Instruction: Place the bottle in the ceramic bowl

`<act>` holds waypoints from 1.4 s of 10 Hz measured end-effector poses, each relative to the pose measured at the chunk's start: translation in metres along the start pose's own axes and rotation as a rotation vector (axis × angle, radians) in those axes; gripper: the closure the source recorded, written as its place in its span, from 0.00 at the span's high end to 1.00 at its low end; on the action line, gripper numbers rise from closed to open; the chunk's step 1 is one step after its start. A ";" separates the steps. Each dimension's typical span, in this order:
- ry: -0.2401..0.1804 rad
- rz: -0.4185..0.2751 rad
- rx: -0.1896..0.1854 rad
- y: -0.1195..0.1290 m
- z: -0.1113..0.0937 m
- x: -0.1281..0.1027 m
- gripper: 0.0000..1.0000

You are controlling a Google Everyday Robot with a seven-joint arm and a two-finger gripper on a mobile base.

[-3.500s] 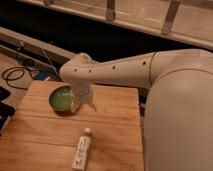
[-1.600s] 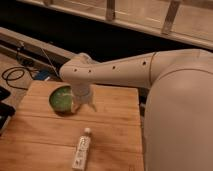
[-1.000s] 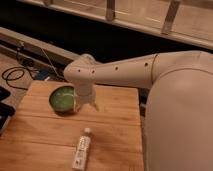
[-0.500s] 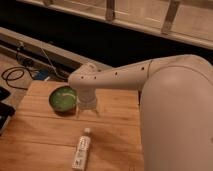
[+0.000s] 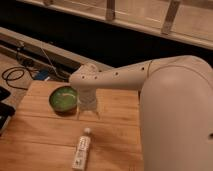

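Cables [image 5: 14,75]: coiled on the floor past the table's far-left corner. They play no part in your job.
Table [image 5: 30,135]: wooden top that carries both task things.
Ceramic bowl [image 5: 63,98]: upright at the far left of the boards, green inside showing, nothing in it. My read is that it is your drop target, ready to receive.
Bottle [image 5: 81,149]: lying flat near the front edge, cap pointing up-table, not yet lifted.
Gripper [image 5: 88,109]: hangs pointing down just right of the bowl with nothing in it. Wide or narrow, cannot tell.
Bottle vs gripper: the bottle lies on the camera side of the gripper, cap end nearest it, with a clear gap between.
Arm [image 5: 150,75]: reaches in from the right. You'd likely have to draw back toward the bottle first.
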 end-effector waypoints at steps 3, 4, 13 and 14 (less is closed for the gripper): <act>0.114 0.010 -0.032 0.007 0.056 0.029 0.65; 0.148 0.008 -0.038 0.013 0.069 0.040 0.65; 0.208 0.002 -0.049 0.024 0.105 0.049 0.65; 0.210 0.008 -0.048 0.024 0.108 0.049 0.65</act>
